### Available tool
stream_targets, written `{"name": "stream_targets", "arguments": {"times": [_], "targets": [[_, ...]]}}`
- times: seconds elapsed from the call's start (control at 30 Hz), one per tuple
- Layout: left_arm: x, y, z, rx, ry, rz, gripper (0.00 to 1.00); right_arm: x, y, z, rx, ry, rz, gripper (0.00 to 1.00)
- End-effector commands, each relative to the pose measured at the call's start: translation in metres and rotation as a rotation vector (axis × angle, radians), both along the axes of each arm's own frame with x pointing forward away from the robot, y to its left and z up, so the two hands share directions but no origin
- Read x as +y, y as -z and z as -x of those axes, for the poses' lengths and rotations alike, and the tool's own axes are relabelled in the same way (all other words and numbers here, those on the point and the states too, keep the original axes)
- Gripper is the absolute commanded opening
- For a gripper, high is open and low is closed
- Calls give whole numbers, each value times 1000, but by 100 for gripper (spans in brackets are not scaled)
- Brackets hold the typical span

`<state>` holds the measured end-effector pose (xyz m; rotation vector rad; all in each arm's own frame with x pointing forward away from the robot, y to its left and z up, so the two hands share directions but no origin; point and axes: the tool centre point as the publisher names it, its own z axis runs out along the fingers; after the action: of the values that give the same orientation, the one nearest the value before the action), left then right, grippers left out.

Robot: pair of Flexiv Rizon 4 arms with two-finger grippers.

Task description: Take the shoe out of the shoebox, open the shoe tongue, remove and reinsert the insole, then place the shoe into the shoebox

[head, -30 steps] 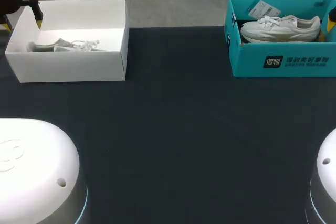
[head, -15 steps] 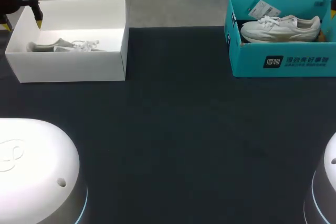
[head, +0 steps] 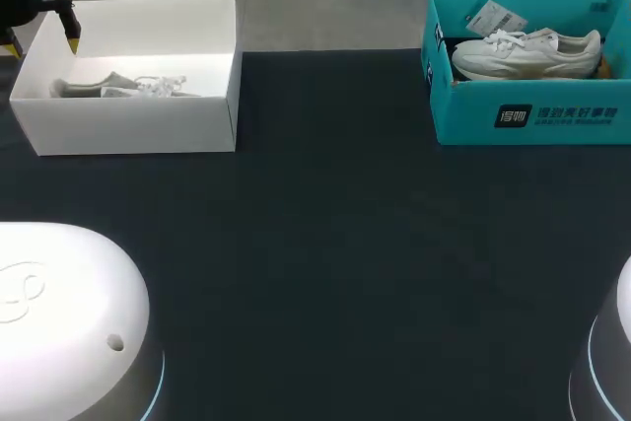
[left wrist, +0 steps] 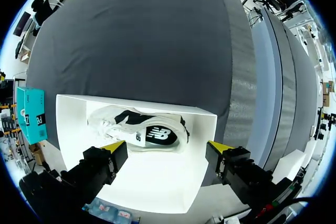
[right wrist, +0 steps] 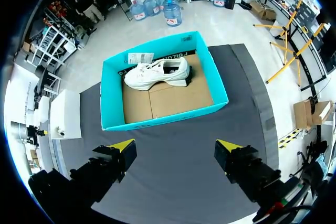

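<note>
Only wrist-side: right hand (right wrist: pixel 175 145), fingers (right wrist: pixel 122 145) apart.

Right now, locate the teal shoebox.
Head view: the teal shoebox is at the table's far right corner, white sneaker inside; the open right hand is out of view.

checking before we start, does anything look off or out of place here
Nothing stands out: a black-and-white shoe sits in the white shoebox, a white shoe in the teal shoebox, both boxes upright and open.
</note>
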<state>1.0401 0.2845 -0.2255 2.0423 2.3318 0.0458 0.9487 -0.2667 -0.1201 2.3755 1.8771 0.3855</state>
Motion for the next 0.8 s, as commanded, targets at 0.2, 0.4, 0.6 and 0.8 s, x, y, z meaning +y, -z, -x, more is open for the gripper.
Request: {"name": "stream_targets", "arguments": {"times": [0.2,0.4,0.6,0.8], "targets": [[0,0,1,-1,0,-3,100,1,-2,-6,29,-1,1,100],[0,0,1,-1,0,-3,100,1,-2,-6,29,-1,1,100],[0,0,1,-1,0,-3,100,-1,21,-63,-1,-18,44,100],[0,0,1,-1,0,-3,100,-11,36,-109,-51,36,72,100]]}}
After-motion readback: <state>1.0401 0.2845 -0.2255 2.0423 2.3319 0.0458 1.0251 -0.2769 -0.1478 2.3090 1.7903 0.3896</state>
